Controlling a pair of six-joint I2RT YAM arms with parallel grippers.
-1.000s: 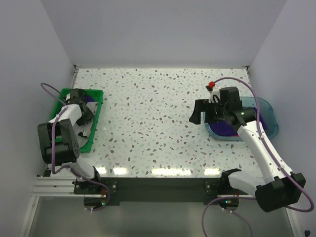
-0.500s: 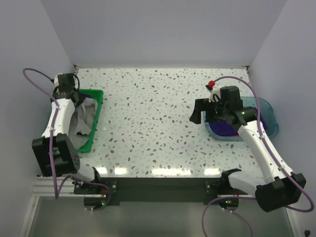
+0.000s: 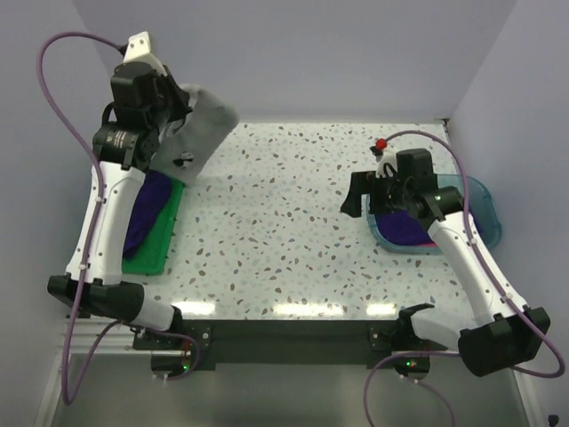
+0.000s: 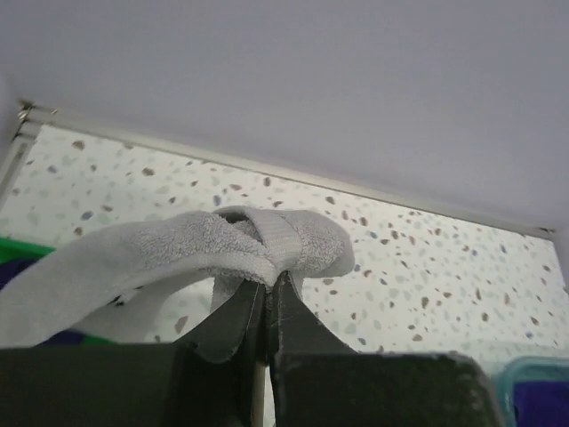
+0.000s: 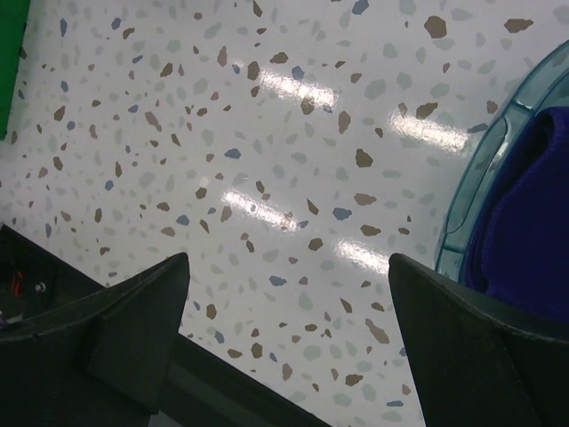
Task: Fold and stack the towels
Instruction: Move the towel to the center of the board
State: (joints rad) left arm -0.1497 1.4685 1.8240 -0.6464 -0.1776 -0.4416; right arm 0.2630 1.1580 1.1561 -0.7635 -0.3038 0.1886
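My left gripper is raised high over the table's back-left corner and is shut on a pale grey-white towel, which hangs from it. In the left wrist view the jaws pinch a bunched fold of that towel. A dark purple towel lies in the green bin. Another dark purple towel sits in the teal tray on the right. Beside the tray's left edge my right gripper hovers open over bare table, with nothing between its fingers. A strip of pink cloth is in view at the tray's lower edge, beneath the purple towel.
The speckled table lies between bin and tray. White walls close in the back and both sides. The right wrist view shows the tray's rim and the purple towel at its right edge.
My left gripper shut on the grey-white towel in the bin and rose high, pulling it out. This uncovered the purple towel beneath. The right arm has barely moved.
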